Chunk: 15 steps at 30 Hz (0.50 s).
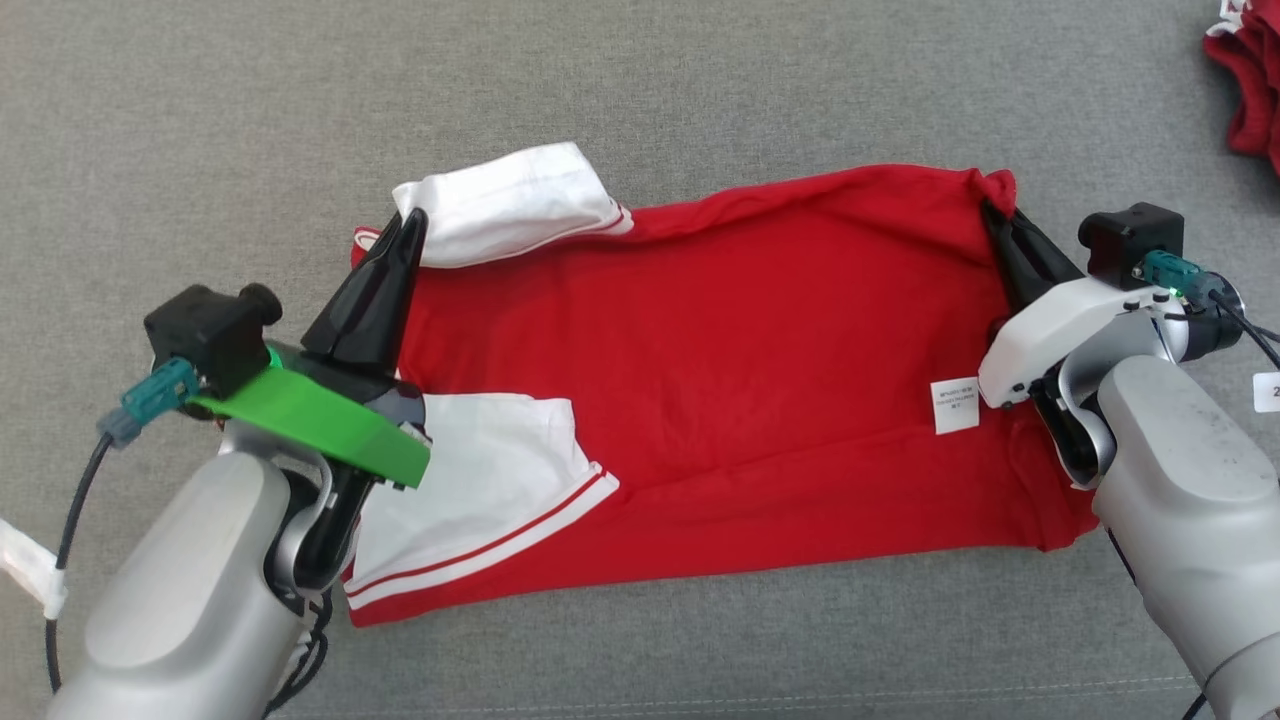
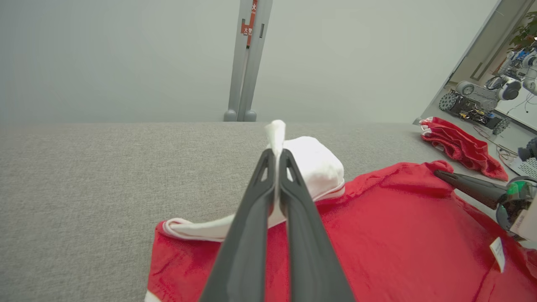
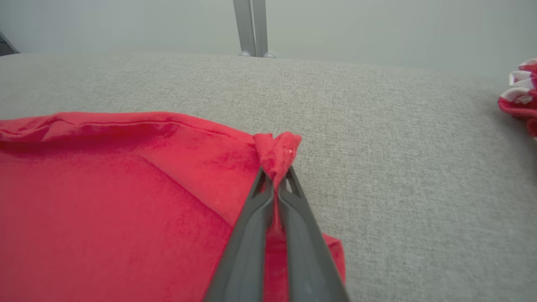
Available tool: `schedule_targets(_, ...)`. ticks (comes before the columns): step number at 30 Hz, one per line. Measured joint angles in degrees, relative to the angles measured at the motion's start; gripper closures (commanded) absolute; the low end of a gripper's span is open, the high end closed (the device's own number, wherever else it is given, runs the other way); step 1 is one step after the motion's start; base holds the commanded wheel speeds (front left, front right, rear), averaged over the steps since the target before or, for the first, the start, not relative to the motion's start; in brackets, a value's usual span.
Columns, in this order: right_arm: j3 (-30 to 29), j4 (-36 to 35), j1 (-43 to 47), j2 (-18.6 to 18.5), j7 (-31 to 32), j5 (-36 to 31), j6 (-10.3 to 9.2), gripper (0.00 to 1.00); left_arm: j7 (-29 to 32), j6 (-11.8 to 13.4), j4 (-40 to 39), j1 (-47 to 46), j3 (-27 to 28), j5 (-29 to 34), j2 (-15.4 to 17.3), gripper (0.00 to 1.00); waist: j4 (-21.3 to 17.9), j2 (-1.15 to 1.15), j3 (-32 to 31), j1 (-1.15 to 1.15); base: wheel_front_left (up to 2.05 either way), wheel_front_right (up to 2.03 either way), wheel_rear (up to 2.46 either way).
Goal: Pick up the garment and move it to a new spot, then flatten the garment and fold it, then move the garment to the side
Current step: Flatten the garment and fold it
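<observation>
You are working over a grey woven surface (image 1: 640, 90). In the left wrist view a pale wall (image 2: 105, 58) is rising behind it, a grey post (image 2: 247, 63) is standing at 12 o'clock, and wheeled machines (image 2: 474, 102) are sitting at 2 o'clock.

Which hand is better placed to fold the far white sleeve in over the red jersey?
Left, probably. The left hand is shut on that white sleeve itself, at the far left corner of the jersey. The right hand is shut on the red corner at the opposite end.
</observation>
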Motion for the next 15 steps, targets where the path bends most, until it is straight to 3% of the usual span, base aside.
schedule_targets(15, -11.22, -15.51, 16.25, 1.66, -0.09, -5.35, 0.00, 1.00, 0.00, -0.55, -1.78, 17.77, 10.92, 5.82, -7.46, 1.00, 1.18, 0.00, -3.82, 0.00, 0.00, 0.00, 0.00)
